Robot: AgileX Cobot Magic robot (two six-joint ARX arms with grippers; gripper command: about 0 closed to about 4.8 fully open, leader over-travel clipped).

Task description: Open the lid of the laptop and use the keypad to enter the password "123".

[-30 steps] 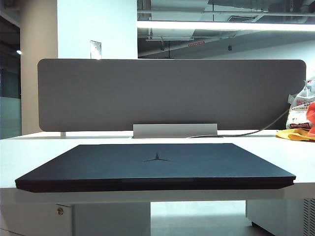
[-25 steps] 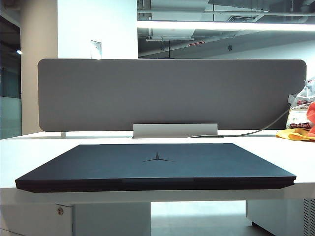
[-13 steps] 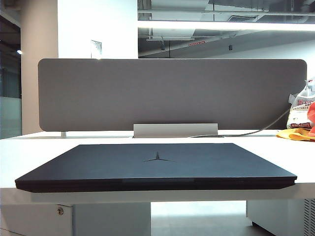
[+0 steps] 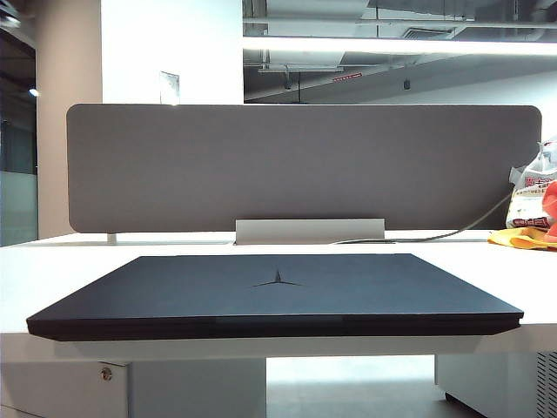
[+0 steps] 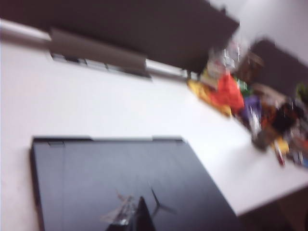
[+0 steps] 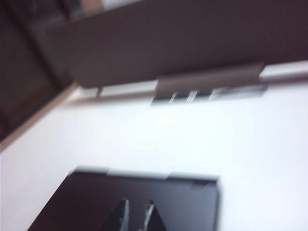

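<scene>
Exterior view: your laptop lies flat on the white worktop, in front of the grey divider board, its lid down. Only a bit of one arm shows here, at the top left corner. Left wrist view: your left tool hangs over the laptop's lid, jaws closed, empty. Right wrist view: your right tool hangs above the laptop, fingertips slightly parted, gripping nothing.

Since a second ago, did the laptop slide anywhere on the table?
No. The laptop lies shut in the same spot below the grey divider board, its logo under the same part of the board's bracket.
</scene>
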